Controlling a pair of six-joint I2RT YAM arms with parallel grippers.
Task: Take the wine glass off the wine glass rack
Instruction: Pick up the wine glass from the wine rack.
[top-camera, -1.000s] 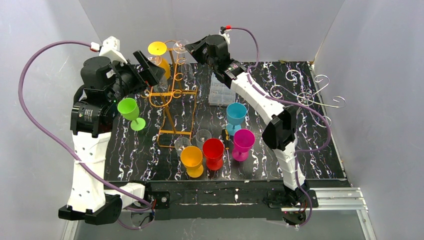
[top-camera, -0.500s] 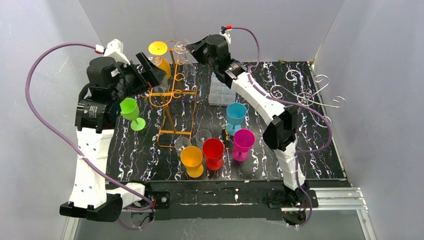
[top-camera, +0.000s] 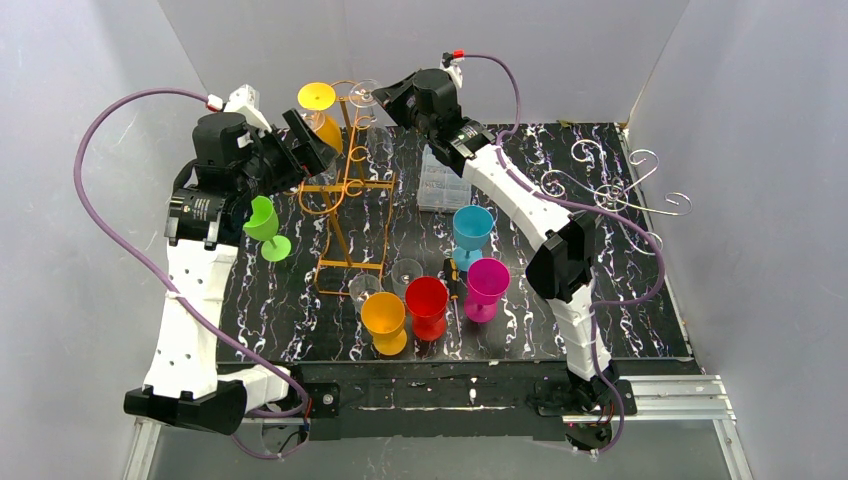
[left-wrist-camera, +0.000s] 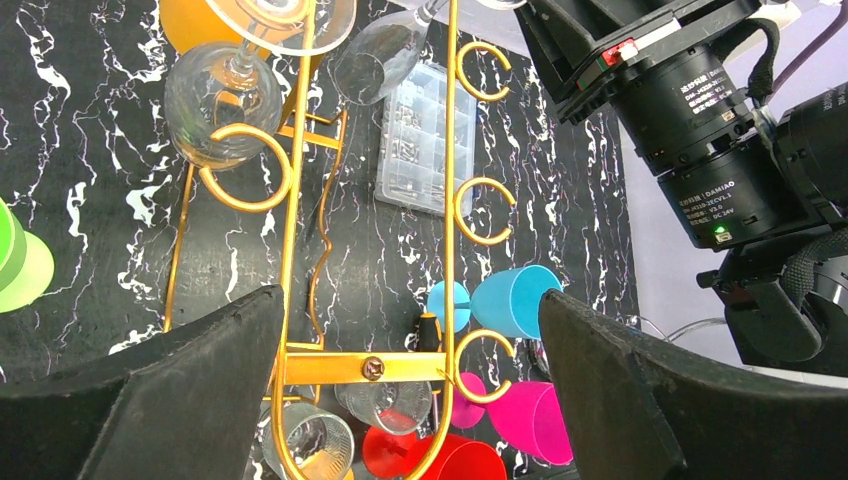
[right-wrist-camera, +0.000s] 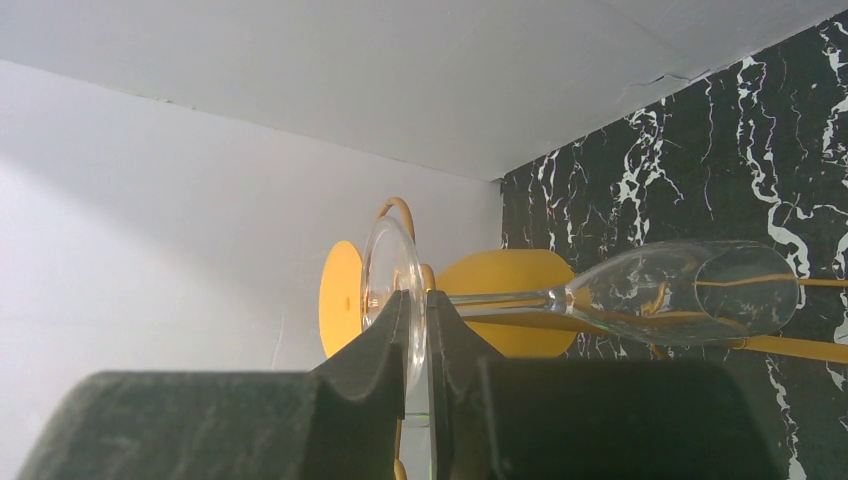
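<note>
Right wrist: right gripper (right-wrist-camera: 418, 308) tight on wine glass (right-wrist-camera: 640, 292) foot; left gripper (left-wrist-camera: 410, 300) wide.

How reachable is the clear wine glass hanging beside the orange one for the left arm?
Probably yes: the left fingers stand open over the gold rack, the clear wine glass hangs ahead; only a rack hook intervenes.

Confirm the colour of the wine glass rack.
Gold metal wire. The wine glass rack shows best in the left wrist view.
</note>
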